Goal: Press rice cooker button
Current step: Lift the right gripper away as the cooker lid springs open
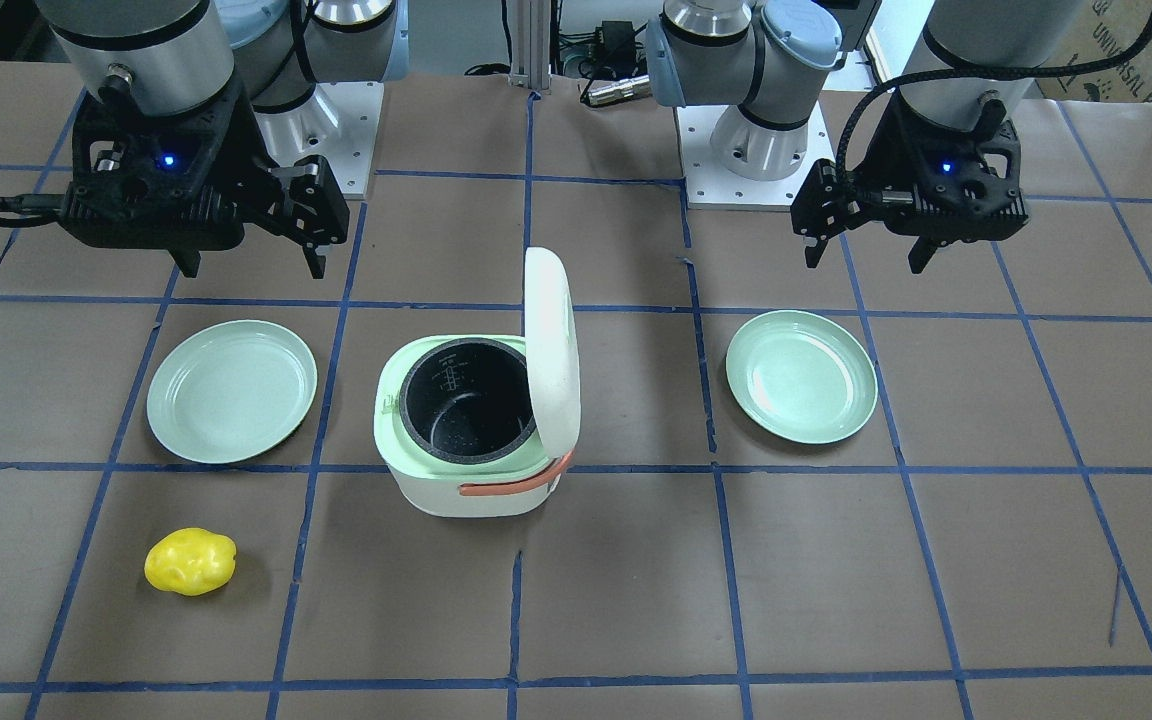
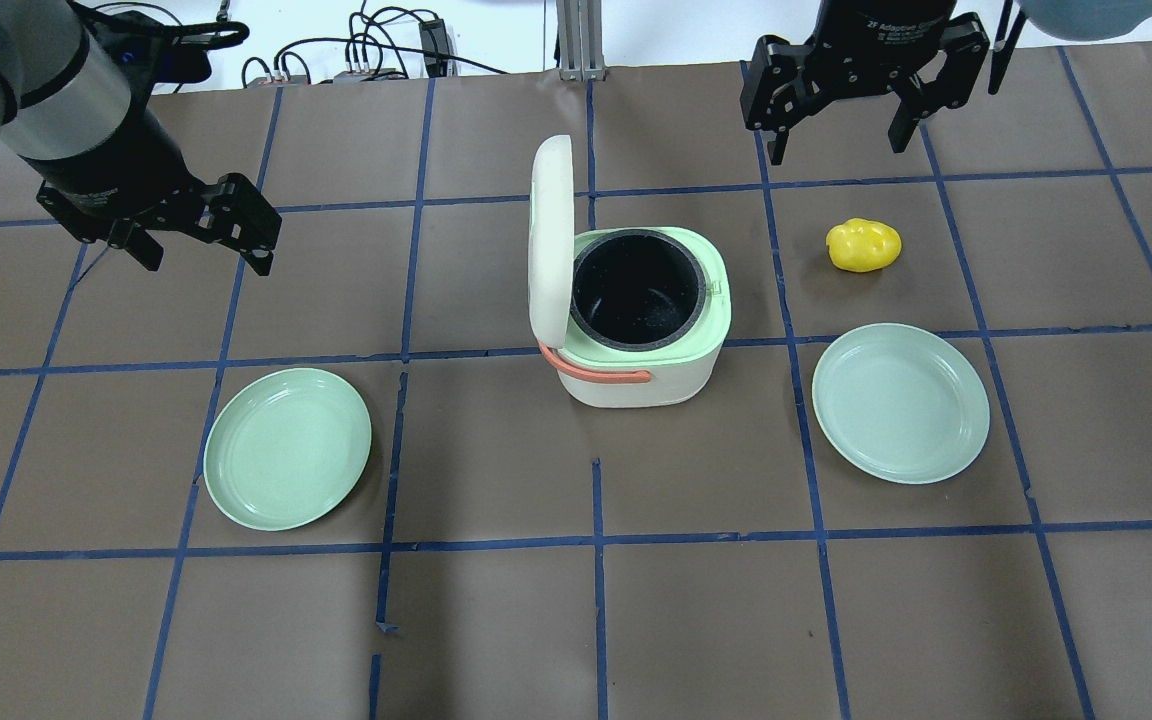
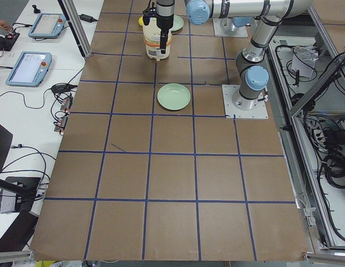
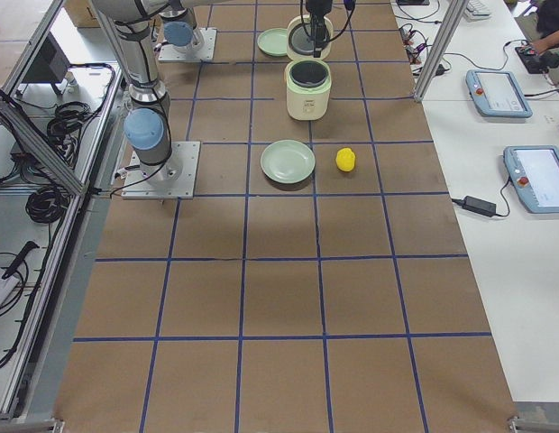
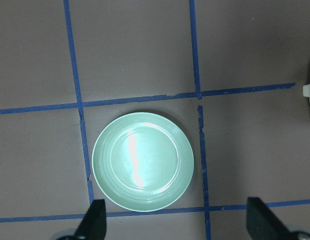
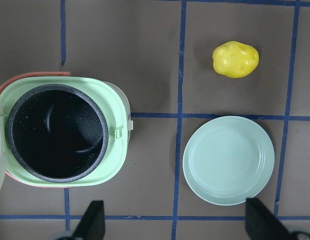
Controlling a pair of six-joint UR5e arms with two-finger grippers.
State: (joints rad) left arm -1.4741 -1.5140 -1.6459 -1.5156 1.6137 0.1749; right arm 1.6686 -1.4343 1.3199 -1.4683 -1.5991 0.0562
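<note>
White lettering reading "2F Adaptive", the rest cut off, crosses the black body of the right gripper (image 2: 836, 148), beside the white and green rice cooker (image 2: 646, 375), on the robot's right. Back from the cooker, on the robot's left, a brown cardboard box (image 1: 1131, 45) shows "UNIVERSAL". Level marks inside the cooker's black inner pot (image 1: 466, 410) are illegible.

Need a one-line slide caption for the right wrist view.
Right wrist view: open rice cooker, pot empty; yellow potato-like object and empty green plate beside it.

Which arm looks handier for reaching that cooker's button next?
Probably the right. On the rice cooker, the small tab faces the right gripper; the raised lid stands toward the left gripper, likely in its way.
</note>
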